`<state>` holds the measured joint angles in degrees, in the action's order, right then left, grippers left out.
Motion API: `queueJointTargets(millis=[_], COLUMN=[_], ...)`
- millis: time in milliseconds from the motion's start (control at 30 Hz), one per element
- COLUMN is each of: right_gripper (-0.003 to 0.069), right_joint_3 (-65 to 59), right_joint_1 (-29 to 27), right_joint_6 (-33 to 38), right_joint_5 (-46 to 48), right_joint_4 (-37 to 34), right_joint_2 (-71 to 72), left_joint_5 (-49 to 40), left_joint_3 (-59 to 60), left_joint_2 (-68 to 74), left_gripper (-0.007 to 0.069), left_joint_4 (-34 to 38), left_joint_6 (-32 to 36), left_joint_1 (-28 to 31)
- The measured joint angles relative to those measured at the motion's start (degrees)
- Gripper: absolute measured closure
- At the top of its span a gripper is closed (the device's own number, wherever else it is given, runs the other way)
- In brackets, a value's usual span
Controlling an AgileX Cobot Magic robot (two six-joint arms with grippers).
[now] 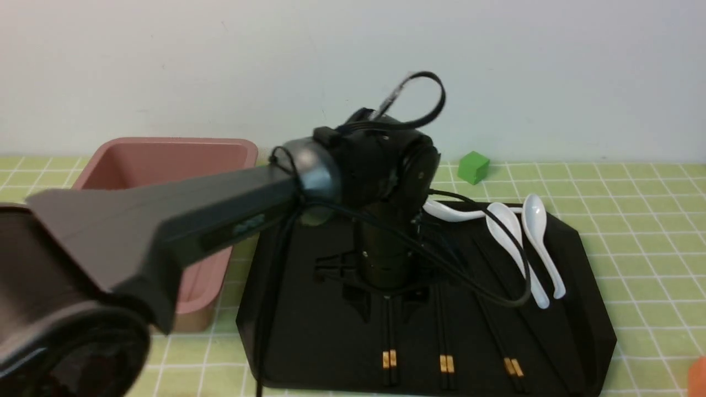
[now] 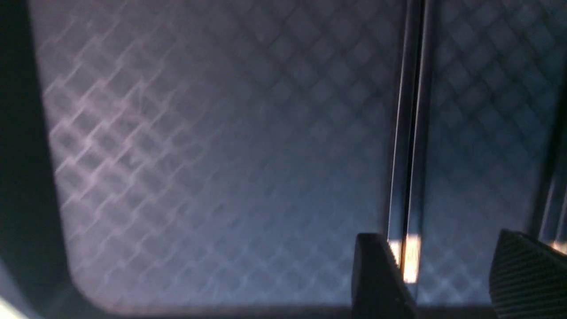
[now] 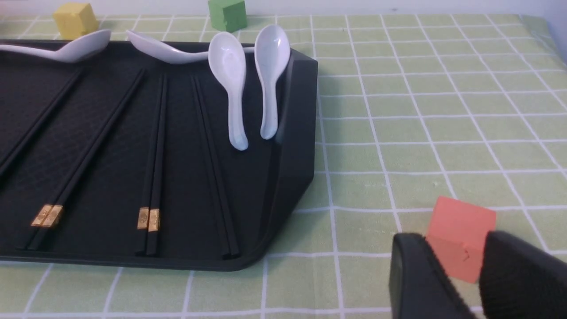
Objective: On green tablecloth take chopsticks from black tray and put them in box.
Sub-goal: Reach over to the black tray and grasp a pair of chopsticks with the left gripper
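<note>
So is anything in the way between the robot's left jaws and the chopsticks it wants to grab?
No, nothing visible. The left jaws stand open just above the chopsticks on the black tray, with that pair in the gap between them. The white spoons lie off to the robot's right.

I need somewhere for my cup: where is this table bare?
Bare green tablecloth lies right of the black tray, between the green cube and the orange cube. The tray is crowded: chopsticks, white spoons, and the left gripper over them.
</note>
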<state>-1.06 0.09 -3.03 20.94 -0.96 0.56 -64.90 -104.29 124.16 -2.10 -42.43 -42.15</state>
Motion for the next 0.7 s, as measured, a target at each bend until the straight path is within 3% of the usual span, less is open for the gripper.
queueJointTargets(millis=[500, 600, 700], right_gripper=[0.0419, 0.0419, 0.0419], right_joint_3=[0.00, 0.00, 0.00], right_joint_1=[0.00, 0.00, 0.00], right_joint_6=[-0.04, -0.04, -0.04], right_joint_5=[0.00, 0.00, 0.00], right_joint_4=[0.00, 0.00, 0.00], right_joint_2=[0.00, 0.00, 0.00], left_joint_5=[1.07, 1.24, 0.93], left_joint_3=[-3.69, -3.79, -4.39], left_joint_2=[8.00, 8.12, 8.12], left_gripper=[0.0281, 0.0375, 0.0523], left_joint_4=[-2.75, -2.17, -1.57], left_joint_6=[2.92, 2.86, 2.77], left_joint_1=[0.00, 0.00, 0.00])
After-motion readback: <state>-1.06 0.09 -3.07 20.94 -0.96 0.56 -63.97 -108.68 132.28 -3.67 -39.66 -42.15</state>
